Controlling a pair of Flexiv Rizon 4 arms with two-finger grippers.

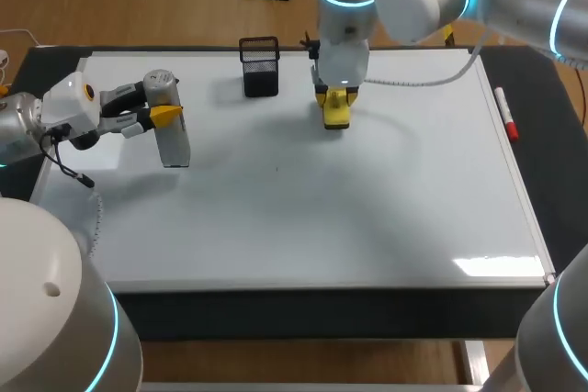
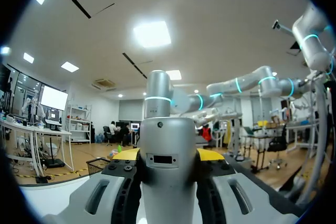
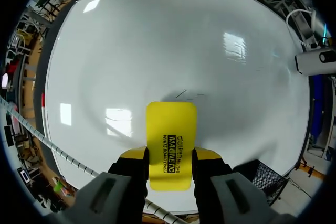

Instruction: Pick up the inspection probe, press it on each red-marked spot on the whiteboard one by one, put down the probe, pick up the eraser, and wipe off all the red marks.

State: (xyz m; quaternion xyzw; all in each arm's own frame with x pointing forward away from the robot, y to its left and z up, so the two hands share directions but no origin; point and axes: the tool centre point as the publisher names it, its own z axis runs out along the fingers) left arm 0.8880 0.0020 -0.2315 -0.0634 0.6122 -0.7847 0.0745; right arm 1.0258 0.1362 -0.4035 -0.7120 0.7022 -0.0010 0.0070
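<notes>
On the dark tabletop (image 1: 551, 199) lies a large whiteboard (image 1: 349, 218) that fills most of the surface. Over the board's left part, the left arm comes in from the side and its left gripper (image 1: 163, 117) is closed on the inspection probe (image 1: 173, 140), a grey cylinder standing nearly upright, with a yellow fingertip on each side of its body. Whether the probe's lower end touches the board cannot be told. Near the middle of the far edge, the right arm reaches down from above, and its right gripper (image 1: 336, 100) clamps the yellow eraser (image 1: 336, 117) between both fingers; the right wrist view shows the eraser sticking out past the fingertips towards the white surface. Just ahead of the eraser a few faint, thin dark strokes (image 3: 186, 95) show on the board. A small black mesh basket (image 1: 260, 66) stands at the far edge, left of the eraser. A red marker (image 1: 506, 113) lies along the board's right border.
</notes>
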